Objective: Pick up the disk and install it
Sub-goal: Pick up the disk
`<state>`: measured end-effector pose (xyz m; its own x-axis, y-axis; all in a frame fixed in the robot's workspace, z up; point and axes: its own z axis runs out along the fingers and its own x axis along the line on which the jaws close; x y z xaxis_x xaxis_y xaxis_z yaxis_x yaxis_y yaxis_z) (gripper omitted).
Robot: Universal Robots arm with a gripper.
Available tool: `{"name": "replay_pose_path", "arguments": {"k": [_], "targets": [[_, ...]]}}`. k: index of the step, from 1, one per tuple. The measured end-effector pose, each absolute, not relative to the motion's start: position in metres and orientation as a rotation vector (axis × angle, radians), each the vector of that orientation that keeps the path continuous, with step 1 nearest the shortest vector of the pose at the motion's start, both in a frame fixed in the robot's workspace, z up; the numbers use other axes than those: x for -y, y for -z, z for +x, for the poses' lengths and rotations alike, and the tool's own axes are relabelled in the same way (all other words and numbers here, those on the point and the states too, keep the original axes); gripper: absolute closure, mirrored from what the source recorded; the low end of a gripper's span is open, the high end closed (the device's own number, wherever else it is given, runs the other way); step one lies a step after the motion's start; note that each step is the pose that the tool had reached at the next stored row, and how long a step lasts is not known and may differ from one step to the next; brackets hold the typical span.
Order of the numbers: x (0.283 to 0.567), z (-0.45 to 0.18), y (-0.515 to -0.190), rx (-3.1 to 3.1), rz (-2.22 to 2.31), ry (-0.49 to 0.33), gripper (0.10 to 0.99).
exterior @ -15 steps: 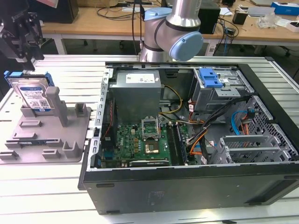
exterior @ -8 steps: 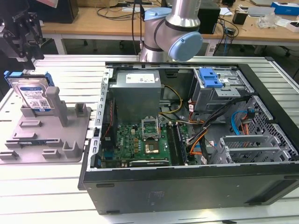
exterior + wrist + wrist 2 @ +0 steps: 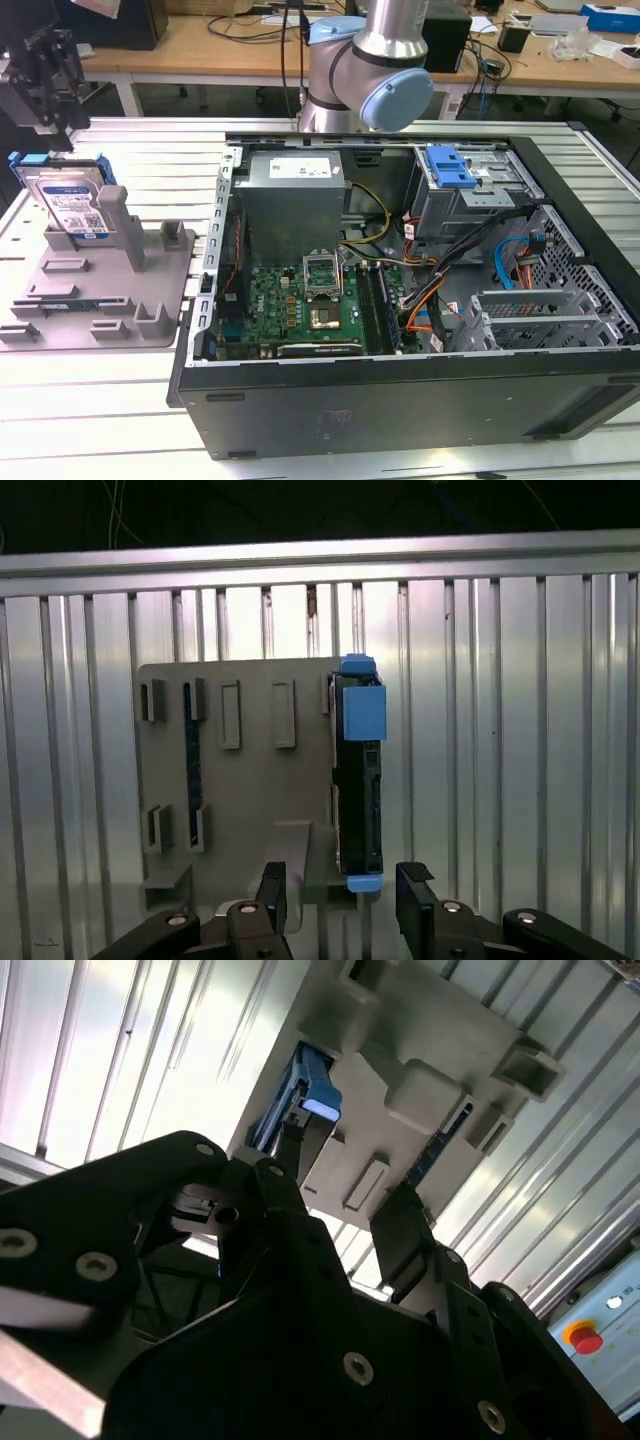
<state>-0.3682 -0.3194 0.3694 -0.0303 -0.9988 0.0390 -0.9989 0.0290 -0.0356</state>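
The disk (image 3: 72, 205) stands on edge in a grey holder plate (image 3: 110, 300) at the exterior view's left. It is a silver drive with a white-and-blue label and a blue carrier frame. My gripper (image 3: 52, 120) hangs just above it, open and holding nothing. In the first wrist view the disk (image 3: 360, 780) shows edge-on with its blue tab uppermost, and the gripper (image 3: 342, 895) has one black finger on either side of the disk's near end, apart from it. The second wrist view has the gripper (image 3: 345, 1195) in front of the disk's blue frame (image 3: 312, 1095) and the holder plate (image 3: 430, 1050).
An open computer case (image 3: 200, 330) lies on the slatted metal table (image 3: 150, 150), with a motherboard (image 3: 300, 300), a grey power supply box (image 3: 295, 190) and a drive bay with a blue latch (image 3: 450, 165). The arm's base and shoulder rise behind the case.
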Motion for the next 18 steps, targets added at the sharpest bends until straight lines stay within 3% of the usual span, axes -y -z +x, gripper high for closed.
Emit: {"name": "replay_pose_path", "arguments": {"k": [7,18], "targets": [[0.314,-0.407,-0.361,2.251,2.185,-0.082,0.529],[0.311,-0.419,-0.344,2.251,2.196,-0.072,0.529]]}}
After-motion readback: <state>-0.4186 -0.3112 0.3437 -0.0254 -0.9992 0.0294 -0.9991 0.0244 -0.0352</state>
